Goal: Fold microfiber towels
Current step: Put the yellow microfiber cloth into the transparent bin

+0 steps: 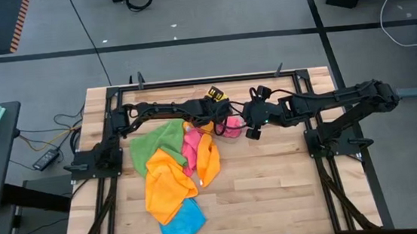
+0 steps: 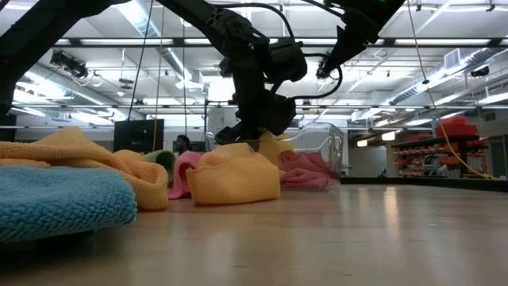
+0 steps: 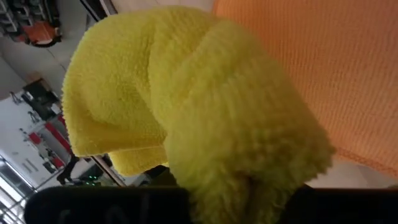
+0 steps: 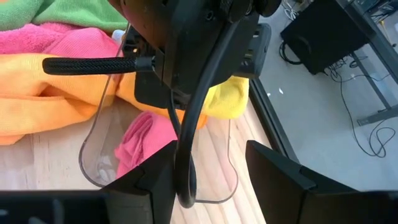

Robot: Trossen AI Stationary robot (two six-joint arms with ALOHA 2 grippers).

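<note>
The wooden surface carries everything, and I'll place things by the clear plastic tray sitting toward its far edge, between the two arms.

Spread out on the near side of the tray is the heap of microfiber towels: the orange towel is the biggest patch, running away from the tray toward the front edge, with the green towel off to the left-arm side of the tray, the blue towel farthest from it at the front, and a pink towel lying between green and orange, just beside the tray. A second pink cloth is bunched inside the tray itself.

The left gripper hangs right at the tray's rim, pinching the yellow towel; the cloth bulges out of the nearly closed fingers as a thick wad, held up off the wood with the orange one just behind it.

The right gripper waits on the tray's other side, fingers spread apart and holding nothing, pointed down at the tray.

So the yellow towel sits just beyond the right gripper, across the tray; I'd judge the right arm the one free to take a hanging corner, though the towel is too balled up to tell its long axis
</note>
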